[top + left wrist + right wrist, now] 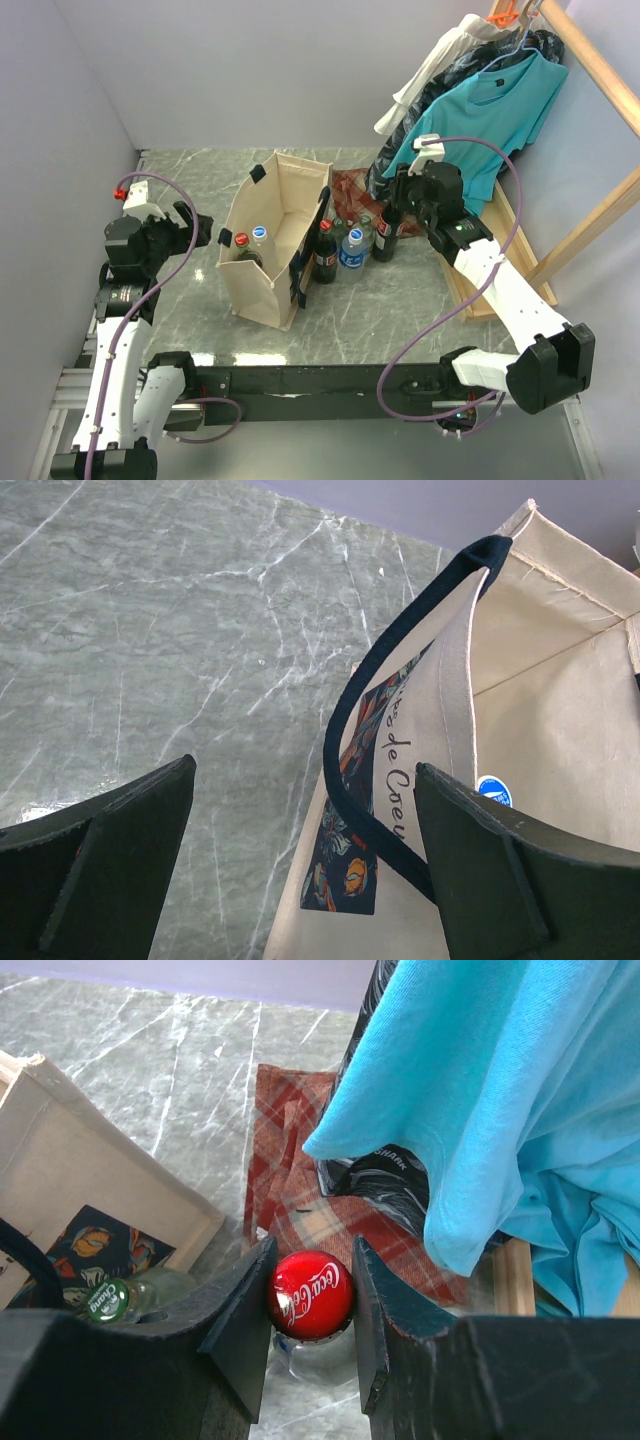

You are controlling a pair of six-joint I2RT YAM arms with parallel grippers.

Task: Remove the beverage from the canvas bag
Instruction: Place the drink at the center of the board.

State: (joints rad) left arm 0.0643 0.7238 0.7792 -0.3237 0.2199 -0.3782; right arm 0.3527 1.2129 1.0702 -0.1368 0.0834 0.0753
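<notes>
The right gripper (pixel 310 1260) has its fingers (pixel 240 1310) clamped on the red cap of a cola bottle (pixel 312 1295). The bottle appears to stand upright on the table (pixel 420 290), outside the canvas bag (pixel 268 265) and near the red plaid cloth (pixel 290 1160). The left gripper (pixel 302 780) is spread wide beside the bag's navy handle (pixel 350 740). The bottle is probably full, heavy and smooth-sided, so the ridged cap and neck give the surest hold. A red-capped bottle (pixel 241 240) and a blue-capped bottle (pixel 259 233) stand inside the soft-walled bag.

Left hand (pixel 304 770) gapes wide (arm folded back); right hand (pixel 312 1260) pinched shut.
</notes>
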